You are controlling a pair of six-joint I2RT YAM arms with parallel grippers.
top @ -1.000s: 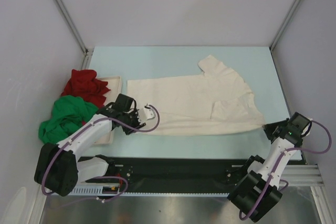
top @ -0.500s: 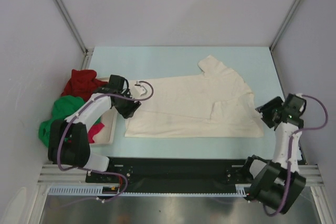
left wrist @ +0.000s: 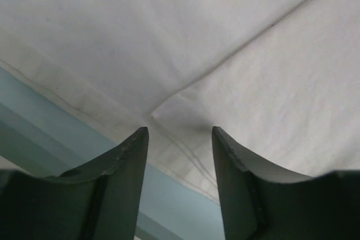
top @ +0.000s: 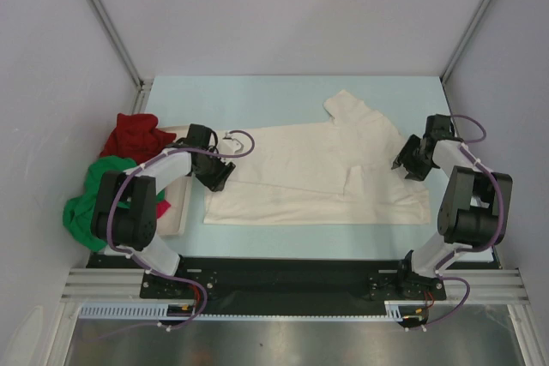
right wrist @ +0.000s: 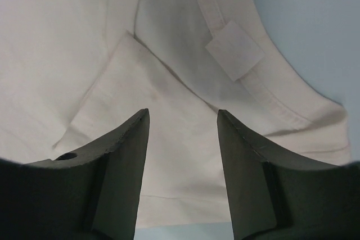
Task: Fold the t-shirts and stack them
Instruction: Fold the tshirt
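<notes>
**Both pincers poised over the shirt's two ends.** Your left pincer (left wrist: 179, 155) stands apart over the hem edge of the cream-white t-shirt (top: 309, 173), where a folded layer ends in a corner. Your right pincer (right wrist: 183, 144) stands apart over the collar end, beside the neck label (right wrist: 235, 50). Neither holds cloth. Each appears placed to take one end for a lengthwise fold. The shirt lies flat mid-desk, hem leftward, far sleeve (top: 347, 107) spread out. The dark red t-shirt (top: 133, 136), bright green t-shirt (top: 107, 184) and a sliver of magenta-pink t-shirt (top: 161, 208) lie heaped at the white tray (top: 178, 216). The desk (top: 257, 96) is pale blue and matte, enclosed by plain pale walls.
</notes>
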